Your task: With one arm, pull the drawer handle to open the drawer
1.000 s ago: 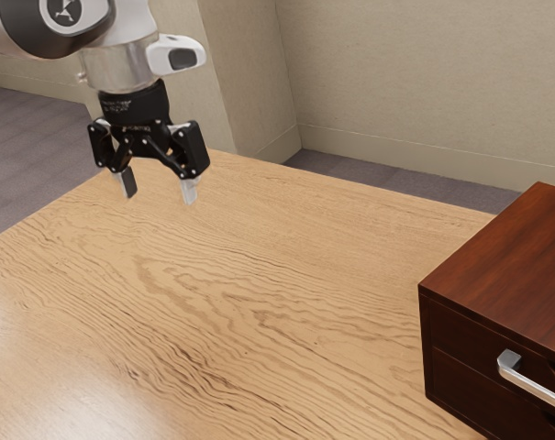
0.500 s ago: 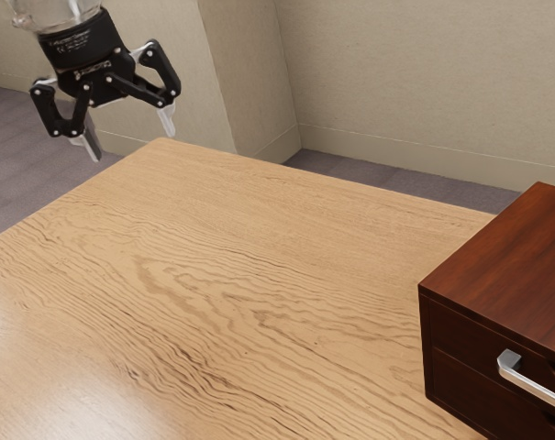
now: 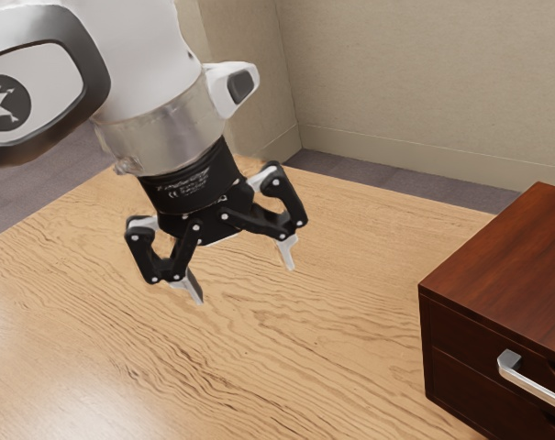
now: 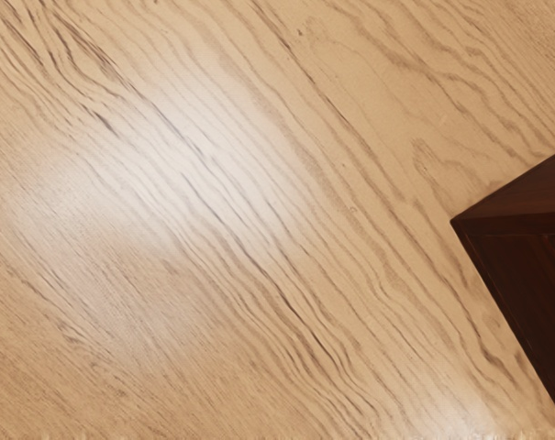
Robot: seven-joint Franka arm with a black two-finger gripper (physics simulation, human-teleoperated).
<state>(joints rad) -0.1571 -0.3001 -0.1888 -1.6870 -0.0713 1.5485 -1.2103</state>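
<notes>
One silver bar handle [image 3: 531, 379] sits nearest the camera, at the exterior view's lower right, mounted on the front of a dark red-brown wooden cabinet [image 3: 511, 266]. The handle runs off the picture's edge, so only part of it shows. A seam across the cabinet's front splits it into an upper and a lower drawer front, and both look flush with the cabinet's face as far as this view shows. The cabinet stands on a light oak-grained table [image 3: 350, 357], at the table's side toward the exterior view's right.

Farther back, over the middle of the table, hangs the black two-finger gripper [image 3: 240, 275]. Its fingers [image 3: 191, 286] are spread wide apart with nothing between them, so the tool is released and grasps nothing. The fingertips point down toward the wood, tilted a little. The gripper is well apart from the cabinet and from the handle, with bare table between them. The white arm [image 3: 121, 64] carrying it comes in from the exterior view's upper left.

In the wrist view the table [image 4: 213, 229] lies under the hand, and a corner of the cabinet [image 4: 529, 275] shows off to one side of it.

Beyond the table's far edge lie a grey carpet floor [image 3: 415, 179] and then a beige wall [image 3: 424, 73].
</notes>
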